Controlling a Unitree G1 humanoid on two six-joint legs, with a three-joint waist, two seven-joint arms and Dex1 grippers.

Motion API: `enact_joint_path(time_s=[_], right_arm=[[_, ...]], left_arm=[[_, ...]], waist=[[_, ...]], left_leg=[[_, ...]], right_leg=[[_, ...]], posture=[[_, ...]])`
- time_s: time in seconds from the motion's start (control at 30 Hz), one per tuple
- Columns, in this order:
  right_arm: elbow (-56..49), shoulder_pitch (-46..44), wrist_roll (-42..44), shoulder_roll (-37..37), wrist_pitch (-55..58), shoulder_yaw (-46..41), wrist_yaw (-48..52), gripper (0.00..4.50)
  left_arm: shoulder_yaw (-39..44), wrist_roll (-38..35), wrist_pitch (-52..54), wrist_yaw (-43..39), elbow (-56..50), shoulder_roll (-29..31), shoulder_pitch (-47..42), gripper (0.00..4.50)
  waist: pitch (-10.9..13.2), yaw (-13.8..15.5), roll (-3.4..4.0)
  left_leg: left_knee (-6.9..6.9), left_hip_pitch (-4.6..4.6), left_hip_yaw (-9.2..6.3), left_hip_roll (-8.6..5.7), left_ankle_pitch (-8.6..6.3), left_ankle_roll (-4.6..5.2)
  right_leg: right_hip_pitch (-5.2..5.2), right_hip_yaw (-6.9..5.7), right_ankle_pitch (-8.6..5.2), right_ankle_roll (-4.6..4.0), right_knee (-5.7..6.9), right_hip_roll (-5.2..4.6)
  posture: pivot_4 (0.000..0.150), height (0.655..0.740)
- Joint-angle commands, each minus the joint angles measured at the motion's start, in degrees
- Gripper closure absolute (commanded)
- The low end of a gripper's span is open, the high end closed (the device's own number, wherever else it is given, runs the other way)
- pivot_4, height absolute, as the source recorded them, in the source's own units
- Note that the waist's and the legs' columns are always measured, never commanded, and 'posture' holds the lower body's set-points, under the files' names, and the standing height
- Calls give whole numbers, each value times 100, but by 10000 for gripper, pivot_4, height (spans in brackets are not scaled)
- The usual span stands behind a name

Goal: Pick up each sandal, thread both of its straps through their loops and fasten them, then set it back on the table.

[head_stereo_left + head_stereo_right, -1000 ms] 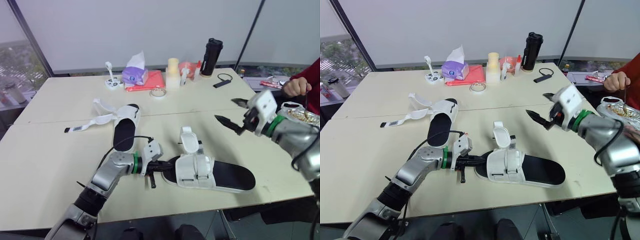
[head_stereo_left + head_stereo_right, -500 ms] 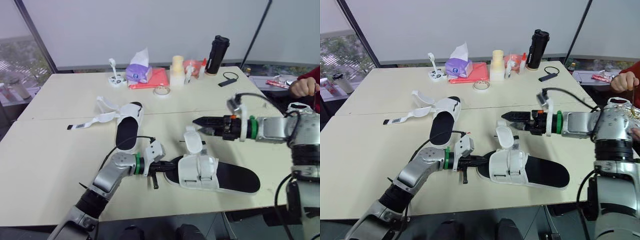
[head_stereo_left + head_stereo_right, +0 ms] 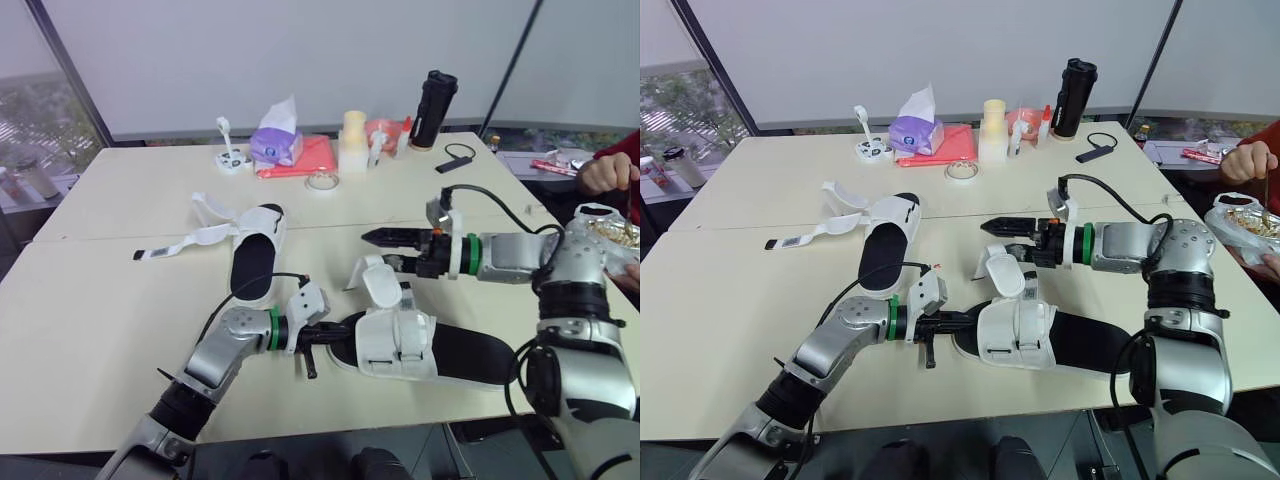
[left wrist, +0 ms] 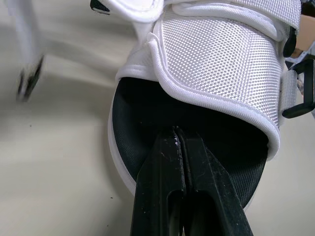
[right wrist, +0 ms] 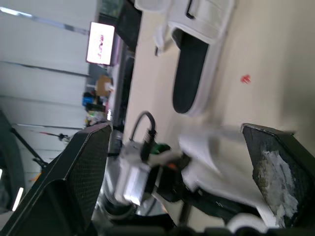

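Observation:
The near sandal, white upper on a black sole, lies at the table's front. Its toe points at my left gripper. That gripper is shut, and in the left wrist view its fingertips rest on the black insole at the toe. One loose strap flap stands up from this sandal. My right gripper is open just above and around the flap's top. A second sandal lies farther back on the left, with its undone straps spread out leftward.
Along the back edge stand a purple tissue pack, a red cloth, a tape roll, a pale cup stack and a black bottle. A person's hand and a foil food bowl are at the right.
My right arm has swung in from the right and stretched leftward, bringing its open fingers to the raised strap flap. The left gripper has stayed at the sandal's toe.

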Motion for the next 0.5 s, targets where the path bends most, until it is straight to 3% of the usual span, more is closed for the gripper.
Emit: enact_joint_path(time_s=[0.03,0.27,0.5], right_arm=[[154,-239,-250,131,-75,-194,-78,8632],[-65,-352,-1003,65,218,-60,405,44814],[-398,-459,-2271,-321,-627,298,1568,44814]], left_arm=[[-199,369,156,171,395,89,181,45000],[-187,376,124,208,382,121,238,45000],[-205,371,116,263,398,57,239,45000]], waist=[[0,1,0],[0,-2,1],[0,-1,1]], left_leg=[[0,0,1,0,0,0],[-1,-1,0,-1,0,0],[-1,0,1,-1,0,0]], right_leg=[[0,0,0,0,0,0],[-1,0,0,0,-1,0],[-1,0,-1,0,-3,0]], posture=[[1500,7400],[1500,7400],[1500,7400]])
